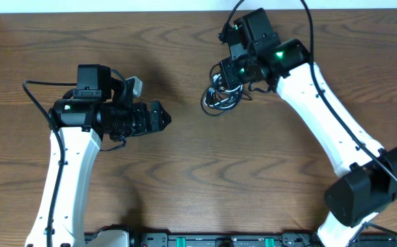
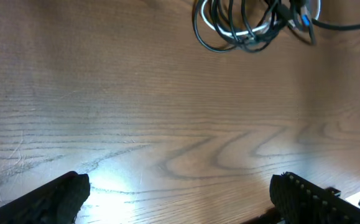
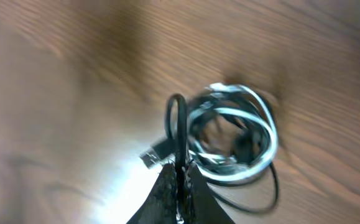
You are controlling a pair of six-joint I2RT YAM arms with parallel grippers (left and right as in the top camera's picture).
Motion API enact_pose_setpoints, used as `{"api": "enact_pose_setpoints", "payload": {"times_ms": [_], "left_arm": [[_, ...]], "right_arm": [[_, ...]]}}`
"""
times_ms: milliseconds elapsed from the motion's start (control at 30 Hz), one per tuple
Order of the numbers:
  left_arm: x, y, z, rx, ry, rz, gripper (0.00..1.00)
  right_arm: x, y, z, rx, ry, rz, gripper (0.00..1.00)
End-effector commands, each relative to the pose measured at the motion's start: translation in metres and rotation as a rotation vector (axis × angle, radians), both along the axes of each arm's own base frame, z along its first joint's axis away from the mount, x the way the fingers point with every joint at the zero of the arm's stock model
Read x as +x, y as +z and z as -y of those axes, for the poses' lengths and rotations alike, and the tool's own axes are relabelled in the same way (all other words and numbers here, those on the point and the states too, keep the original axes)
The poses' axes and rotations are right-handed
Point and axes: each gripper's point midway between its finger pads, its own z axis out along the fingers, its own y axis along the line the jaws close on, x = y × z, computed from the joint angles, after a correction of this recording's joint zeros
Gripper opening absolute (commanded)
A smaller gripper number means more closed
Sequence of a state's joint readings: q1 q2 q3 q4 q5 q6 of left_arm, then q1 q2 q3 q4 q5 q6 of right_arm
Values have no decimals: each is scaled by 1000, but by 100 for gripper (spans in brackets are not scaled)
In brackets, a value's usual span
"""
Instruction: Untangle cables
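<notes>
The cables (image 1: 215,101) hang as one tangled coil of thin black cords and a white cord from my right gripper, above the wooden table (image 1: 184,178), at the back and right of centre. My right gripper (image 1: 228,79) hangs directly over the coil. In the right wrist view it (image 3: 180,168) is shut on a loop of black cord (image 3: 177,124) that rises from the bundle (image 3: 232,146), with the white cord (image 3: 268,134) curled to the right and a small plug (image 3: 150,158) to the left. My left gripper (image 1: 160,118) is open, well left of the coil. In its own view the tangle (image 2: 248,25) sits far ahead, and nothing is between the fingers (image 2: 58,199).
Bare wood grain lies below the coil. The right arm's own thicker black lead (image 1: 308,27) arcs over the back of the table. A dark rail (image 1: 212,240) runs along the front edge between the two arm bases.
</notes>
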State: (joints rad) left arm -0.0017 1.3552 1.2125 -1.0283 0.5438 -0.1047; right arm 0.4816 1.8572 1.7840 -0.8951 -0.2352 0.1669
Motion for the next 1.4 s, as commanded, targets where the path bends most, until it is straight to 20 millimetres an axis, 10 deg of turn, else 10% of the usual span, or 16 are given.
{"api": "enact_pose_setpoints", "payload": {"times_ms": [0, 567, 900, 1100, 1233, 1367], "left_arm": [[3, 4, -1, 4, 9, 8, 98], [3, 4, -1, 4, 8, 7, 99], [3, 3, -1, 4, 8, 6, 98], [3, 3, -1, 4, 8, 6, 98], [3, 3, -1, 4, 9, 6, 98], [3, 3, -1, 4, 9, 5, 99]], "right_arm": [[-20, 51, -23, 199, 85, 11, 1], [-6, 207, 22, 344, -160, 495, 1], [6, 159, 48, 191, -328, 396, 1], [2, 232, 19, 458, -222, 548, 1], [-4, 271, 36, 500, -275, 672, 2], [1, 215, 50, 326, -365, 534, 1]]}}
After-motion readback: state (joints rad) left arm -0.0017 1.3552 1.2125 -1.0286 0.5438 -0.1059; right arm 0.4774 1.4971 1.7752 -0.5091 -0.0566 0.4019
